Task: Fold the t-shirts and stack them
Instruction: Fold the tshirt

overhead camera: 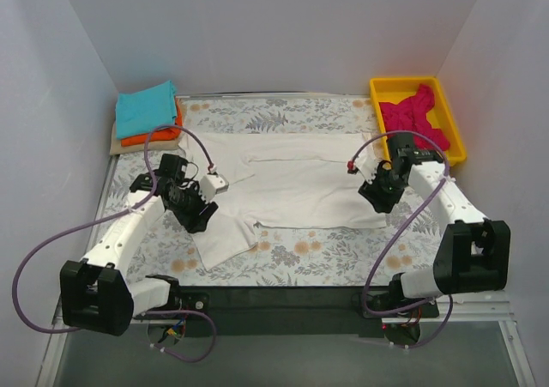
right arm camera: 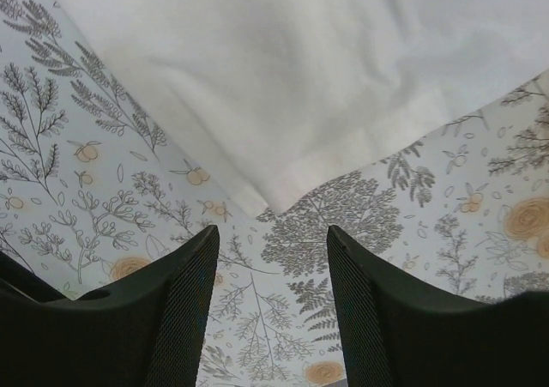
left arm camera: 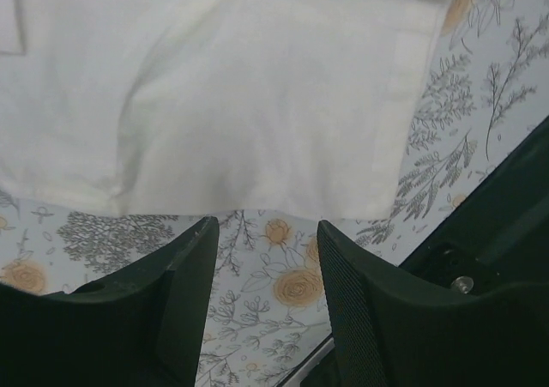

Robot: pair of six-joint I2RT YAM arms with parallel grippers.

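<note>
The right gripper [right arm camera: 273, 232] holds its two dark fingers [right arm camera: 184, 318] apart with nothing between them above the floral-patterned grey table cloth [right arm camera: 86, 164], and just beyond their tips lies a hemmed corner of the cream-white t-shirt [right arm camera: 326, 69], spreading far and right.

A spread t-shirt [overhead camera: 300, 181] lies across the middle of the surface [overhead camera: 326, 250]. At 10 o'clock from it, in the far corner, two folded t-shirts [overhead camera: 147, 111] sit one on the other. At 2 o'clock a bin [overhead camera: 383, 85] stands in the opposite far corner, with a crumpled t-shirt [overhead camera: 413, 117] in it. The left pincer [left arm camera: 266, 232] hangs at 8 o'clock, just off the spread t-shirt's edge. The right pincer [right arm camera: 273, 237] hangs at 3 o'clock, just off its corner.
</note>
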